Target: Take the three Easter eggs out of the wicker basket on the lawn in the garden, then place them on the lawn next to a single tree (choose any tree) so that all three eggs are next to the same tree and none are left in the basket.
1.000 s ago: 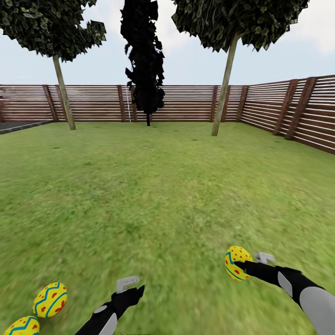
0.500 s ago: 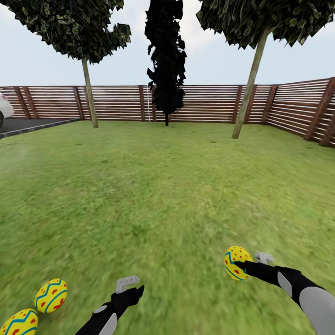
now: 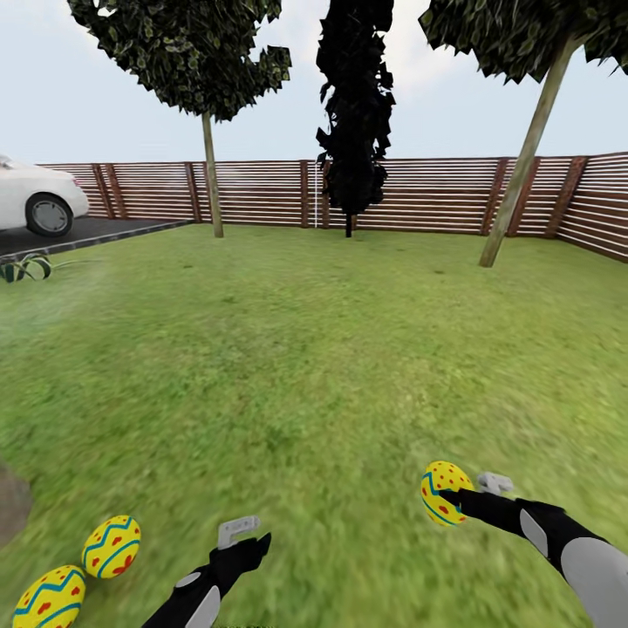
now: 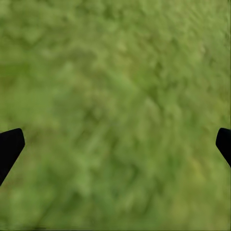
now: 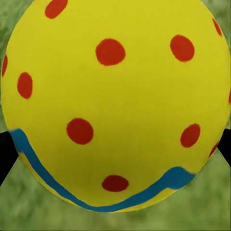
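Two Easter eggs, yellow with blue zigzags and red marks, lie side by side on the lawn (image 3: 314,349) at the lower left: one egg (image 3: 112,546) and another egg (image 3: 49,597). My right gripper (image 3: 451,499) is shut on the third egg (image 3: 443,490), which looms large in the right wrist view as the held egg (image 5: 115,101). My left gripper (image 3: 245,534) hangs open and empty over the grass, right of the two lying eggs; its dark fingertips (image 4: 9,147) stand wide apart. The wicker basket is out of view. A blurred grey-brown shape (image 3: 9,504) sits at the left edge; what it is I cannot tell.
A slatted wooden fence (image 3: 419,196) closes the far side. Before it stand a thin-trunked tree (image 3: 212,183), a black tree (image 3: 353,113) and a leaning-trunk tree (image 3: 523,166). A white car (image 3: 35,196) is parked on the dark driveway (image 3: 87,231) at the far left.
The camera has turned left, so the whole picture has shifted right and the car and driveway have come into view. Both arms hold their pose; the right gripper still holds its egg.
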Motion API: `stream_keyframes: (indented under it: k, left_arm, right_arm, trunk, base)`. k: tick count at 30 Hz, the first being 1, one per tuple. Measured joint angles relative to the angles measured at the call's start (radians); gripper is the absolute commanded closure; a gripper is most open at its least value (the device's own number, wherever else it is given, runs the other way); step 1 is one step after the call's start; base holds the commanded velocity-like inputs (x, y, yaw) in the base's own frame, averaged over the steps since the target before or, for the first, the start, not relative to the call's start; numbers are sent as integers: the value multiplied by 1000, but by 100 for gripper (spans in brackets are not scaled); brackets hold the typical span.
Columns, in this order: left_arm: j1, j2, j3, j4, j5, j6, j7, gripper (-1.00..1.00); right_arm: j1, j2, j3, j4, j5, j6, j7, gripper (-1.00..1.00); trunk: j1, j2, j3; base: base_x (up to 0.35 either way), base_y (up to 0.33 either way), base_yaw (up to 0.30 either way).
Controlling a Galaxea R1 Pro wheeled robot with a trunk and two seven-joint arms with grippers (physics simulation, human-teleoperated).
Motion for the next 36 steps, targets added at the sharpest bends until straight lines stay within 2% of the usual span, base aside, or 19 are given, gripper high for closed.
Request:
stream_keyframes:
  k: [3,5,8,20,23,27,36]
  left_arm:
    - [0,0,0,-1,4,0,-1,-100]
    - [0,-9,-1,0,27,-1,-1,-100]
    - [0,-13,0,2,38,-1,-2,-100]
    - [0,-14,0,3,39,0,-2,-100]
    - [0,-15,0,3,40,0,-2,-100]
    - [0,-17,-1,3,39,0,-2,-100]
    - [0,-18,-2,1,39,0,-3,-100]
  right_arm:
    - [0,0,0,0,0,0,0,100]
    - [0,0,0,0,0,0,0,100]
    - [0,-1,0,0,-1,1,0,100]
    - [0,1,0,2,-1,0,-3,100]
    - [0,12,0,2,0,0,-4,100]
    - [0,14,0,2,0,0,-5,100]
    - [6,14,0,1,0,0,-5,100]
  trunk:
    - [0,0,0]
    - [0,0,0]
    - [0,0,0]
    - [0,0,0]
    - [-1,0,0]
    - [-1,0,0]
    - [0,0,0]
  base:
    - [1,0,273]
    - [8,-9,273]
    - [164,-172,273]
    - [243,-237,273]
    - [272,-214,274]
    - [277,-199,274]
    - [89,-37,274]
